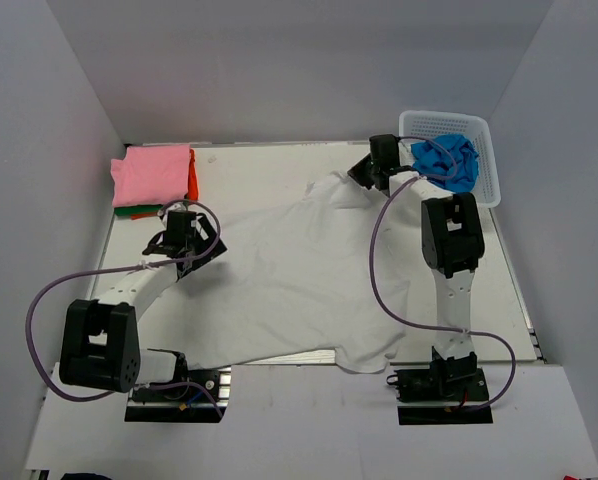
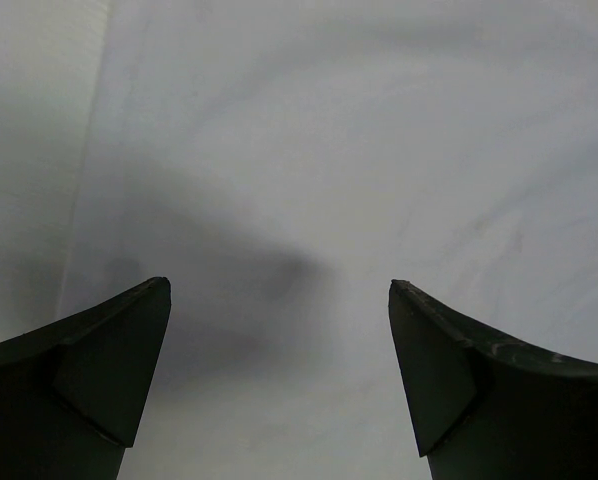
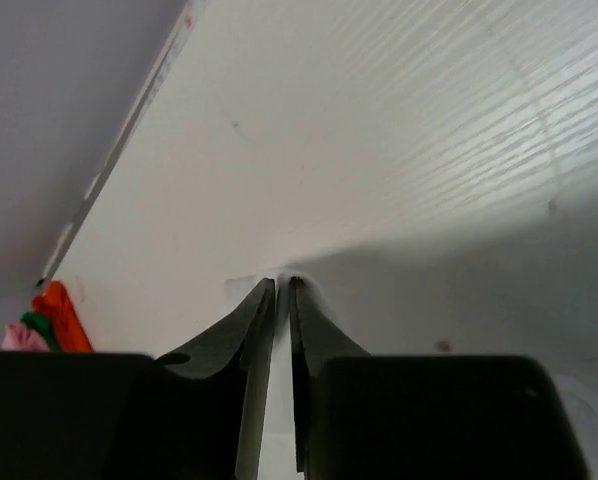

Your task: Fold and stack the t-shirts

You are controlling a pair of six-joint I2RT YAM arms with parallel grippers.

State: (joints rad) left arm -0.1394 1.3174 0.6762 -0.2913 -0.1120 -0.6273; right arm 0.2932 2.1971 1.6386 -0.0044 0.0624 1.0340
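Observation:
A large white t-shirt point(image 1: 299, 280) lies spread across the middle of the table, rumpled. My left gripper point(image 1: 186, 240) hovers open over its left part; the left wrist view shows only white cloth point(image 2: 329, 150) between the wide-apart fingers point(image 2: 279, 283). My right gripper point(image 1: 364, 172) is at the shirt's far right corner and shut on a pinch of white cloth point(image 3: 282, 400), with its fingers point(image 3: 282, 281) almost touching. Folded pink point(image 1: 151, 175), orange-red point(image 1: 192, 175) and green point(image 1: 134, 212) t-shirts sit stacked at the far left. A bright blue t-shirt point(image 1: 449, 160) is bunched in the basket.
The white mesh basket point(image 1: 494, 170) stands at the far right corner, just right of my right wrist. The right wrist view catches the stack's orange edge point(image 3: 59, 315) far off. Grey walls close in the table on three sides.

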